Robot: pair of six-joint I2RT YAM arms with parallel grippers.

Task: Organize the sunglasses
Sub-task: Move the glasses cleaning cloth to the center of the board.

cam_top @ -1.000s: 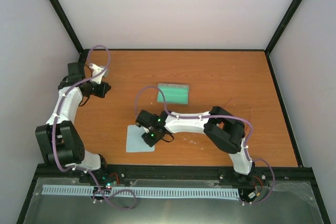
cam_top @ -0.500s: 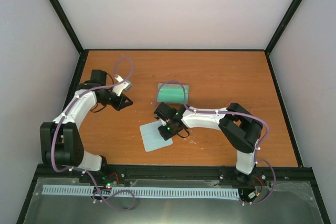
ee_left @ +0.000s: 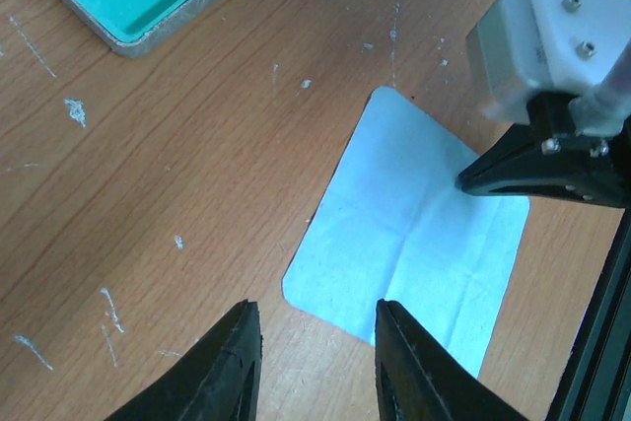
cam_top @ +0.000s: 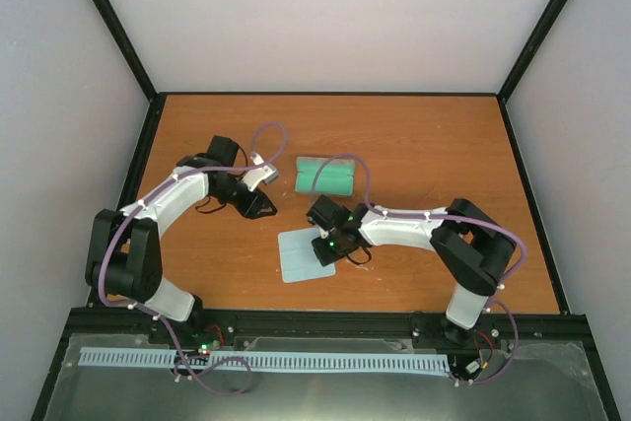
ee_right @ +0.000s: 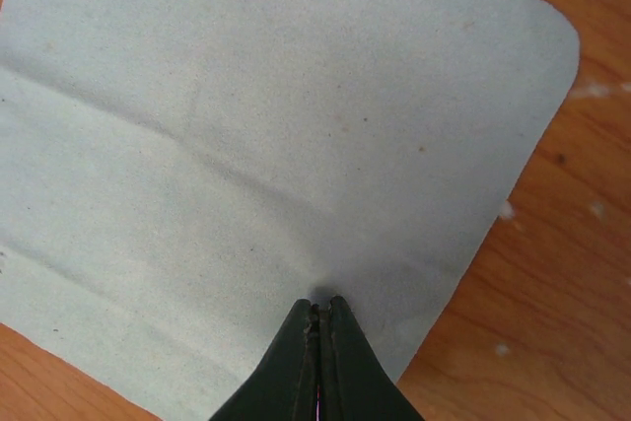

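Now R pincer (ee_right: 318, 315) tips pressed together, pinching the cloth (ee_right: 246, 125); L pincer (ee_left: 315, 327) partly spread, empty, cloth just ahead of it.

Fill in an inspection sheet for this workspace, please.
Surface: wooden table, scuffed, with white flecks.
Job's things: sunglasses, nothing seen.
Clutter: open case with teal lining; blue cloth lying flat near it.
Grippers: left gripper open, empty, above the cloth's edge; right gripper shut, pinching the cloth.
Cables: purple cables loop along both arms.
Surroundings: pale walls, black frame.
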